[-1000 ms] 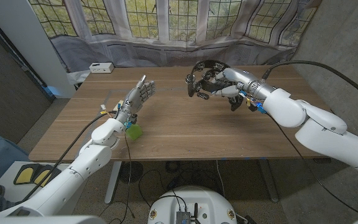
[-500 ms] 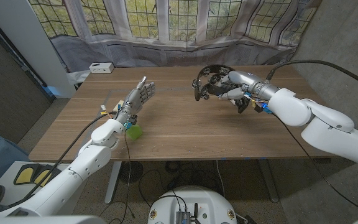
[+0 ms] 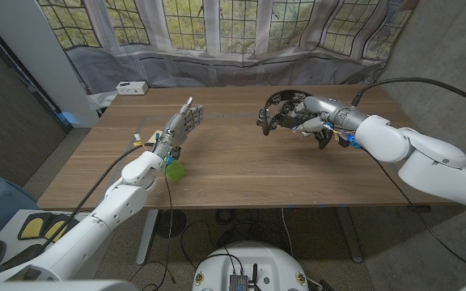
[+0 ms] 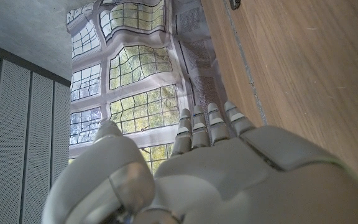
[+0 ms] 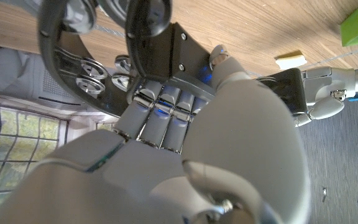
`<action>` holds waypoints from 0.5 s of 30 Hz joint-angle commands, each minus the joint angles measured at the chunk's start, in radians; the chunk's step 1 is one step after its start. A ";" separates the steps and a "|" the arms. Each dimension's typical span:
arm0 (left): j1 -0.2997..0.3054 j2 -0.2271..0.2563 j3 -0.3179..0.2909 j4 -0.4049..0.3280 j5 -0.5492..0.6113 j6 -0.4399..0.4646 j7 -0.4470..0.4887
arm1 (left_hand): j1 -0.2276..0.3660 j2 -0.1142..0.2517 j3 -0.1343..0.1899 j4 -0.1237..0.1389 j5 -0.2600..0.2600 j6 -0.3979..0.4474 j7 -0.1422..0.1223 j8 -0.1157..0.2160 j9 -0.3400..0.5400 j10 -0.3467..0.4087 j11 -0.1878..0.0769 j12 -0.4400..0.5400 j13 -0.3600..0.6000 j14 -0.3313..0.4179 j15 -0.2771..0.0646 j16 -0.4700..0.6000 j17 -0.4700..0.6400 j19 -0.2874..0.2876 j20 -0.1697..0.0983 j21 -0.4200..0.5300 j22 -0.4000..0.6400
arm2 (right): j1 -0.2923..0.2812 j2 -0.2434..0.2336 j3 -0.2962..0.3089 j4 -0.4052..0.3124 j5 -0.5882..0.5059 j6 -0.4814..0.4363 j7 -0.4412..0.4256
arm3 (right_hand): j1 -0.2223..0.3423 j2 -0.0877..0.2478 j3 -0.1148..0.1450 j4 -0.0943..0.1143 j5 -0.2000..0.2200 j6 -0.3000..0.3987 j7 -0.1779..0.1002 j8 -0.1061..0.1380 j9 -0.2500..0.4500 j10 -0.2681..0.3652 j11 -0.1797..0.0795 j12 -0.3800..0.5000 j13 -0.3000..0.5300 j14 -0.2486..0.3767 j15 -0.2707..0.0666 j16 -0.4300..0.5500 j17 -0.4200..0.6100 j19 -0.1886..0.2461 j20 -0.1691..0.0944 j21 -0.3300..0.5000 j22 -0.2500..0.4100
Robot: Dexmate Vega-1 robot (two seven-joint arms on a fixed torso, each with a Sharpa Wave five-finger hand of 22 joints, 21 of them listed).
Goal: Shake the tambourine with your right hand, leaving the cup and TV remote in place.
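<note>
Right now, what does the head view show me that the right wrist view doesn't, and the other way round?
Head view: the whole wooden table, a white box at its far corner, and the left hand raised with fingers apart.
Right wrist view: a close look at the metal jingles and the fingers wrapped around the frame.
Both: the right hand holding the tambourine, and the green cup.

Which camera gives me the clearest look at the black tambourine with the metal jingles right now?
The right wrist view: the black tambourine is close up, its frame and metal jingles sharp, gripped by the right hand. The head view shows the tambourine whole but small, raised above the wooden table.
</note>
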 commanded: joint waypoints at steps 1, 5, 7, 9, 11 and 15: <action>-0.025 -0.021 0.013 0.009 0.017 0.019 0.034 | -0.006 0.002 0.011 -0.001 -0.001 0.006 0.002 0.001 0.002 0.003 -0.006 0.002 0.004 0.004 -0.006 -0.001 0.004 0.004 0.006 0.000 0.003 | -0.011 -0.037 -0.053 -0.004 -0.087 -0.010 -0.015 | 0.101 0.089 0.001 0.002 0.005 0.064 -0.062 0.003 0.004 0.001 0.008 0.002 0.004 0.017 -0.065 0.006 0.006 -0.005 0.000 0.009 0.004; -0.032 -0.022 0.017 0.001 0.030 0.023 0.047 | -0.006 0.002 0.012 -0.001 -0.001 0.003 0.000 0.000 0.002 0.002 -0.003 0.002 0.004 0.004 -0.006 -0.001 0.004 0.004 0.006 0.001 0.003 | -0.020 -0.037 -0.065 0.006 -0.099 0.005 -0.016 | 0.100 0.090 0.000 0.003 0.005 0.063 -0.062 0.002 0.004 0.000 0.006 0.001 0.004 0.016 -0.063 0.006 0.006 -0.006 0.001 0.011 0.004; -0.036 -0.022 0.020 -0.001 0.038 0.023 0.052 | -0.007 0.001 0.012 -0.001 -0.001 0.003 0.000 0.000 0.002 0.003 -0.003 0.002 0.004 0.004 -0.006 -0.001 0.004 0.005 0.006 0.001 0.003 | -0.023 -0.037 -0.074 0.008 -0.116 0.002 -0.017 | 0.098 0.092 0.000 0.005 0.005 0.063 -0.063 0.002 0.004 0.000 0.006 0.001 0.004 0.017 -0.061 0.005 0.006 -0.006 0.001 0.012 0.004; -0.041 -0.025 0.022 -0.003 0.043 0.025 0.057 | -0.007 0.001 0.012 -0.001 -0.001 0.003 0.002 -0.001 0.002 0.003 -0.003 0.002 0.004 0.004 -0.005 -0.001 0.004 0.005 0.005 0.001 0.003 | -0.023 -0.037 -0.088 0.010 -0.138 0.001 -0.013 | 0.098 0.091 0.000 0.006 0.005 0.063 -0.063 0.002 0.004 0.000 0.004 0.001 0.004 0.017 -0.063 0.005 0.006 -0.007 0.001 0.013 0.004; -0.046 -0.028 0.025 -0.004 0.047 0.025 0.059 | -0.007 0.001 0.012 -0.001 -0.001 0.003 0.002 -0.001 0.002 0.002 -0.003 0.002 0.004 0.003 -0.006 -0.001 0.004 0.005 0.006 0.000 0.003 | -0.021 -0.034 -0.102 0.014 -0.155 0.004 -0.007 | 0.097 0.093 0.000 0.007 0.005 0.062 -0.064 0.001 0.004 0.000 0.005 0.001 0.004 0.017 -0.062 0.005 0.007 -0.007 0.001 0.014 0.004; -0.055 -0.027 0.032 -0.005 0.054 0.029 0.055 | -0.007 0.001 0.012 -0.001 -0.001 0.002 0.003 -0.001 0.002 0.002 -0.003 0.002 0.004 0.004 -0.006 -0.001 0.004 0.004 0.006 0.000 0.003 | -0.017 -0.024 -0.118 0.028 -0.167 0.009 0.007 | 0.097 0.093 0.000 0.008 0.005 0.061 -0.063 0.000 0.004 0.000 0.005 0.001 0.005 0.016 -0.064 0.004 0.007 -0.009 0.000 0.015 0.004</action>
